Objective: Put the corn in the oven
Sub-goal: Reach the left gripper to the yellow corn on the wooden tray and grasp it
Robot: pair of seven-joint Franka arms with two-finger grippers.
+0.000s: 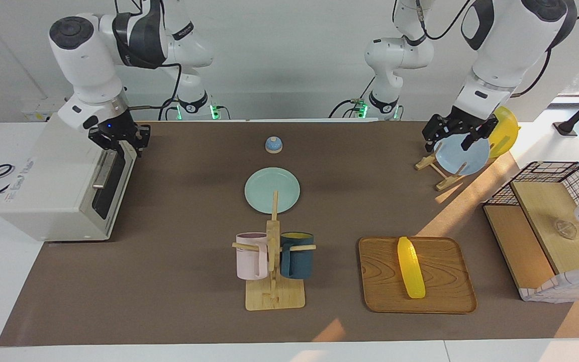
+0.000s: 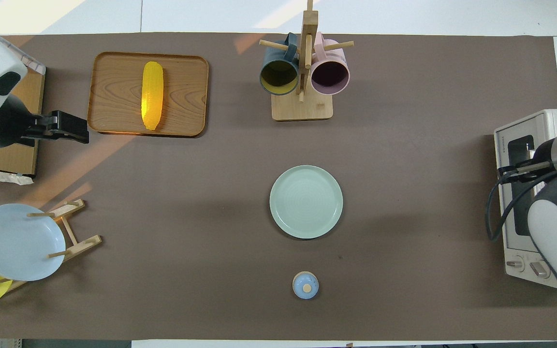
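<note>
The yellow corn [image 1: 411, 267] lies lengthwise on a wooden tray [image 1: 445, 294] toward the left arm's end of the table; it also shows in the overhead view [image 2: 152, 94]. The off-white oven [image 1: 53, 191] stands at the right arm's end, its dark glass door [image 1: 111, 188] with a metal handle facing the table's middle and looking closed. My right gripper [image 1: 118, 141] is at the door's top edge. In the overhead view the oven [image 2: 515, 145] is partly covered by the right arm. My left gripper [image 1: 453, 138] is open and empty, raised over the table near the tray, apart from the corn.
A mug rack [image 1: 273, 251] with a pink and a dark blue mug stands at mid-table, farther from the robots than a green plate [image 1: 264, 188] and a small blue bell [image 1: 273, 145]. A blue plate [image 1: 463, 156] and a yellow plate [image 1: 505, 130] stand in a rack. A black wire basket [image 1: 556, 171] stands beside the tray.
</note>
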